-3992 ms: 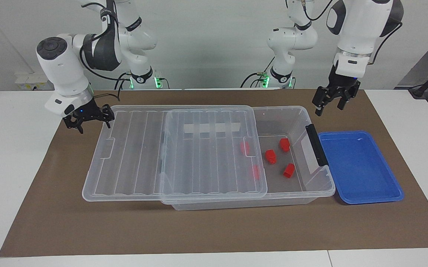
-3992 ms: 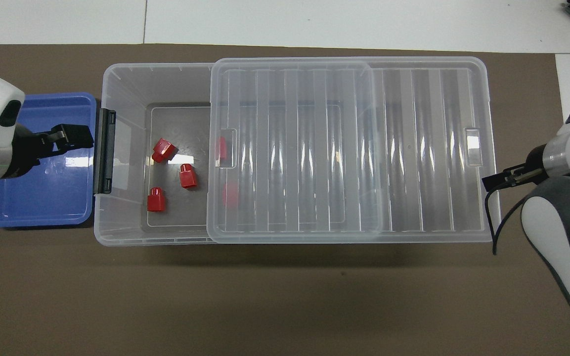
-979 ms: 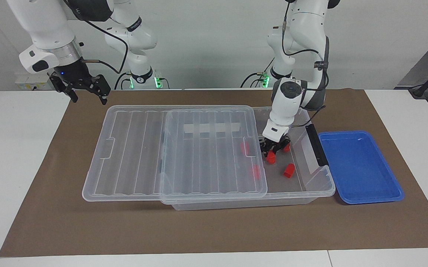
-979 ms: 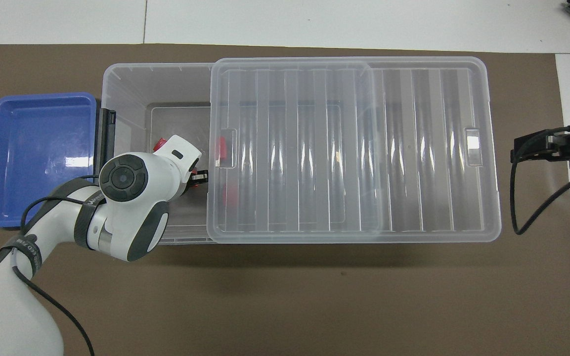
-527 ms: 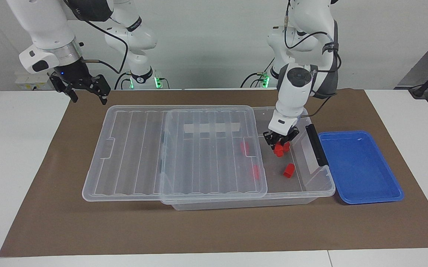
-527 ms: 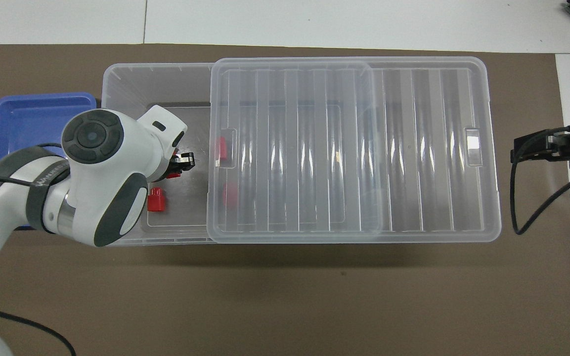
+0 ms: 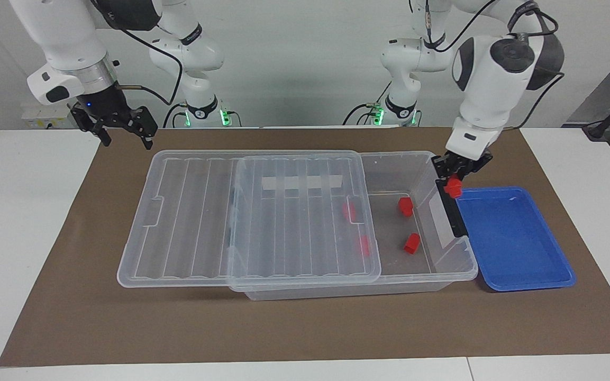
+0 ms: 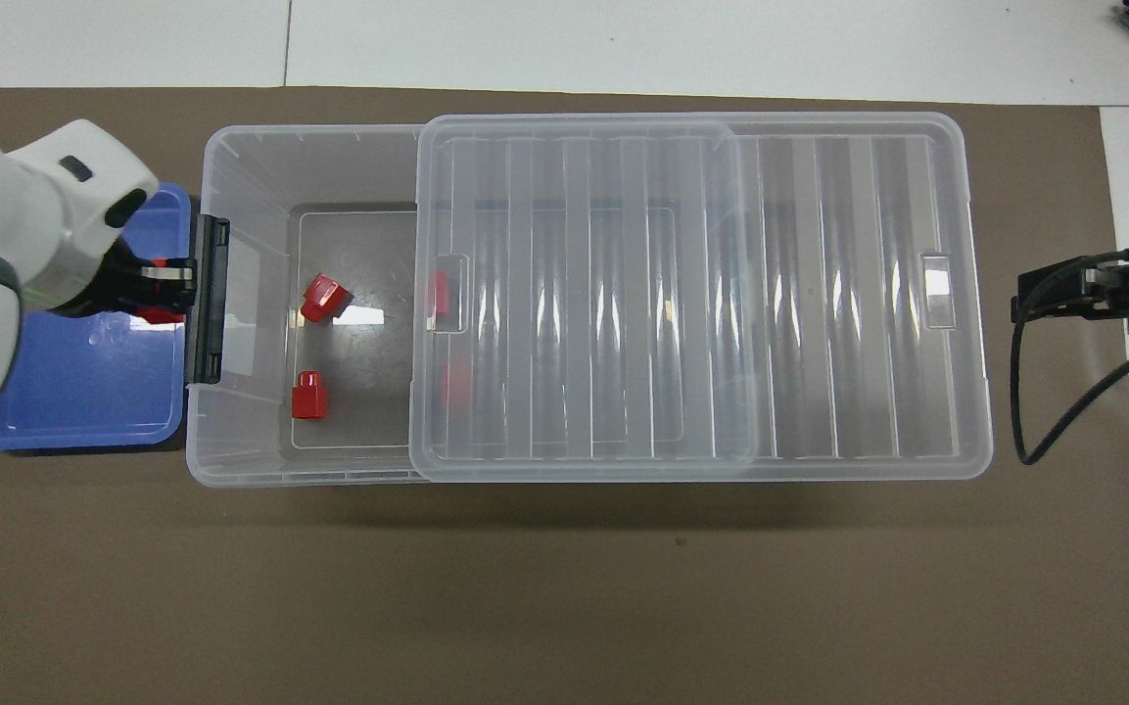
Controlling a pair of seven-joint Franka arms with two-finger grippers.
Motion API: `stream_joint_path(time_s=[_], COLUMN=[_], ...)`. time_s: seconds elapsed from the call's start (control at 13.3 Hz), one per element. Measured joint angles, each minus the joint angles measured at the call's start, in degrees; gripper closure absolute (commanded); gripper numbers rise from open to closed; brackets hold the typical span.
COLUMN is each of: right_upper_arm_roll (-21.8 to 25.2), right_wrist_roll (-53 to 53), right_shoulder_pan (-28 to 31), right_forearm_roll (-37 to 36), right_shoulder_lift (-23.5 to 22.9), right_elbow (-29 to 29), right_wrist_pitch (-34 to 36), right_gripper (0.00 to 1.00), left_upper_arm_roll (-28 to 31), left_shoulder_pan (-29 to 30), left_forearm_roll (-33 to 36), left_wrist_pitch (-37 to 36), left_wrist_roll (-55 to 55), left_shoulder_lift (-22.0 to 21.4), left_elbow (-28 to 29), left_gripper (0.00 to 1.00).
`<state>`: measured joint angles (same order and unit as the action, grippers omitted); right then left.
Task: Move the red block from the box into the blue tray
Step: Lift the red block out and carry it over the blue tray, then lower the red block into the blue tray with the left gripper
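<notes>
My left gripper (image 7: pixel 453 179) is shut on a red block (image 7: pixel 453 187) and holds it in the air over the box's black handle (image 7: pixel 451 211) and the adjoining rim of the blue tray (image 7: pixel 516 248). In the overhead view the left gripper (image 8: pixel 164 286) and the block (image 8: pixel 159 315) cover the tray's (image 8: pixel 84 392) edge beside the handle (image 8: pixel 207 304). The clear box (image 7: pixel 421 159) has its ribbed lid (image 7: pixel 262 222) slid toward the right arm's end. My right gripper (image 7: pixel 127 143) is open and empty, raised and waiting at that end.
Two red blocks (image 7: pixel 404 206) (image 7: pixel 411 243) lie on the box's uncovered floor. Two more (image 7: pixel 349 210) (image 7: pixel 364 244) show through the lid's edge. A brown mat (image 7: pixel 305 328) covers the table under everything.
My left gripper has risen out of the box with a red block and swung toward the tray, over the handle. The right arm has not moved in the last second.
</notes>
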<state>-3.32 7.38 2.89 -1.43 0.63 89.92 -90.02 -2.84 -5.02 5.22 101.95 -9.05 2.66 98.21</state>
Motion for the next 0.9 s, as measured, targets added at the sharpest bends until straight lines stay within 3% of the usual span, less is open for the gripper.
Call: stream_joint_path(time_s=[0.3, 0.38, 0.45, 0.68, 0.9], right_upper_arm_roll=[0.0, 0.0, 0.0, 0.1, 0.1], right_wrist_roll=[0.0, 0.0, 0.0, 0.0, 0.0], right_shoulder_pan=[0.0, 0.0, 0.2, 1.7, 3.3], right_forearm_roll=[0.0, 0.0, 0.0, 0.0, 0.0], right_shoulder_lift=[0.0, 0.0, 0.0, 0.0, 0.1], right_elbow=[0.0, 0.0, 0.0, 1.4, 5.1], right_wrist_pitch=[0.8, 0.9, 0.9, -3.1, -9.8], right_gripper=[0.0, 0.04, 0.24, 0.99, 1.0], left_upper_arm_roll=[0.5, 0.6, 0.6, 0.5, 0.2], left_shoulder_pan=[15.1, 17.4, 18.5, 19.1, 19.1], left_forearm_roll=[-4.6, -5.2, -5.3, -5.3, -5.4], left_wrist_pitch=[3.0, 4.9, 7.3, 19.5, 28.6], left_wrist_roll=[19.1, 21.5, 22.2, 22.3, 22.3], left_shoulder_lift=[-0.5, -0.4, -0.2, 0.9, 2.7], left_elbow=[0.2, 0.7, 1.8, 10.2, 17.8], left_gripper=[1.0, 1.0, 1.0, 1.0, 1.0])
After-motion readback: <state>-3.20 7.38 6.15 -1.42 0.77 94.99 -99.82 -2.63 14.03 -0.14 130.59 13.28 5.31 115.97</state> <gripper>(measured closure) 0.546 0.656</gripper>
